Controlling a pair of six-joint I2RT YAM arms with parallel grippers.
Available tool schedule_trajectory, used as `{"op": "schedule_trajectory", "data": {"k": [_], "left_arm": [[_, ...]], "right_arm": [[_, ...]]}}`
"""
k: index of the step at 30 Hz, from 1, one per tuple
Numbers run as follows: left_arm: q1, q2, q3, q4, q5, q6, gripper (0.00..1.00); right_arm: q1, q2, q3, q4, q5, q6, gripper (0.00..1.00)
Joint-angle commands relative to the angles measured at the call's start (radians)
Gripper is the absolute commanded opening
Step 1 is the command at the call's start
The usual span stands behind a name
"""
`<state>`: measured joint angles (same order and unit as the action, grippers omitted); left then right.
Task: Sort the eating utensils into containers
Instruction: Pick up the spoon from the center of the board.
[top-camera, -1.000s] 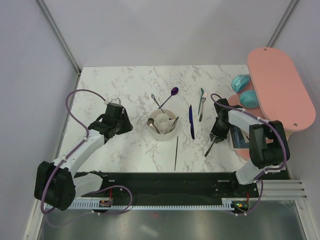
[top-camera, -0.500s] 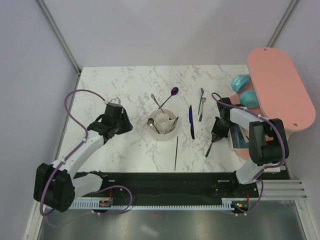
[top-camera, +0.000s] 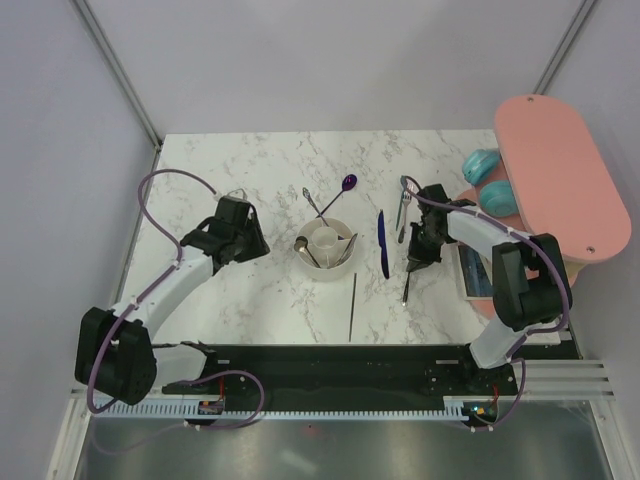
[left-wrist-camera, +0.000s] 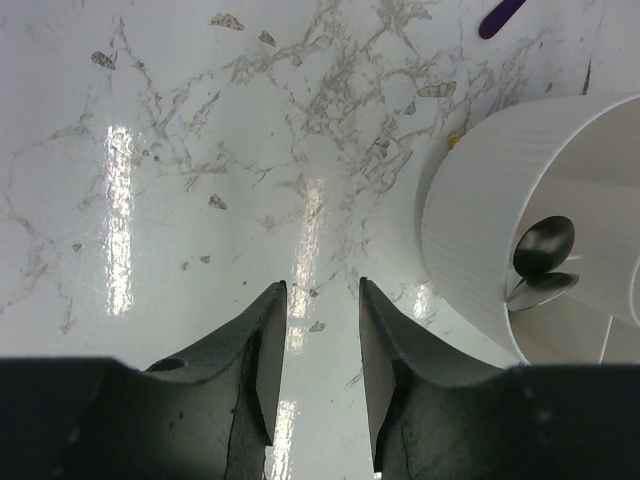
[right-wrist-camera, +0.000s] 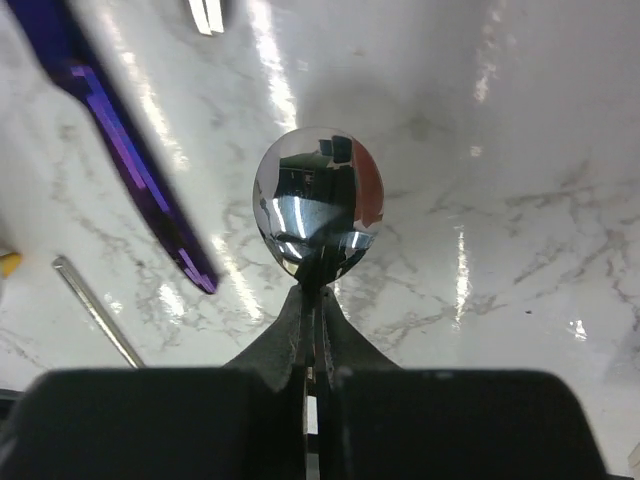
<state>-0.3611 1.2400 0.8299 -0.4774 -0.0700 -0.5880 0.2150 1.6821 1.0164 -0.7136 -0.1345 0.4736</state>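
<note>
My right gripper (top-camera: 415, 260) (right-wrist-camera: 315, 300) is shut on the neck of a silver spoon (right-wrist-camera: 315, 213), whose dark handle (top-camera: 406, 291) trails toward the near edge, right of the blue-handled utensil (top-camera: 382, 243) (right-wrist-camera: 125, 160). The white round holder (top-camera: 326, 262) (left-wrist-camera: 480, 220) sits mid-table with spoons (left-wrist-camera: 545, 255) in its ring. My left gripper (top-camera: 248, 238) (left-wrist-camera: 320, 300) hovers open and empty just left of the holder. A purple spoon (top-camera: 346, 184), a small silver utensil (top-camera: 312, 201), a fork (top-camera: 404, 203) and a silver stick (top-camera: 352, 305) (right-wrist-camera: 95, 310) lie on the marble.
The large pink oval board (top-camera: 560, 170) overhangs the table's right edge, with two teal objects (top-camera: 485, 180) beside it and a blue-lined tray (top-camera: 476, 278) below. Grey walls close in the left, back and right sides.
My right gripper has shut on the silver spoon and carried it left and farther from the near edge, toward the blue-handled utensil. The left gripper crept slightly toward the holder.
</note>
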Motion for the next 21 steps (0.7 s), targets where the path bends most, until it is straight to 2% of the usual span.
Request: {"op": "schedule_trajectory", "data": {"k": [1, 11, 16, 21], "left_arm": [[0.004, 0.032, 0.1, -0.015, 0.021, 0.022, 0.42], [0.004, 0.073, 0.158, -0.082, -0.03, 0.053, 0.41], [0.005, 0.076, 0.149, -0.096, -0.013, 0.034, 0.41], [0.004, 0.085, 0.159, -0.101, -0.016, 0.042, 0.41]], "right_arm": [[0.064, -0.032, 0.112, 0.02, 0.021, -0.05, 0.0], [0.179, -0.048, 0.264, 0.003, 0.173, -0.079, 0.0], [0.182, -0.053, 0.355, 0.014, 0.179, -0.119, 0.0], [0.214, 0.007, 0.519, 0.005, 0.148, -0.165, 0.0]]}}
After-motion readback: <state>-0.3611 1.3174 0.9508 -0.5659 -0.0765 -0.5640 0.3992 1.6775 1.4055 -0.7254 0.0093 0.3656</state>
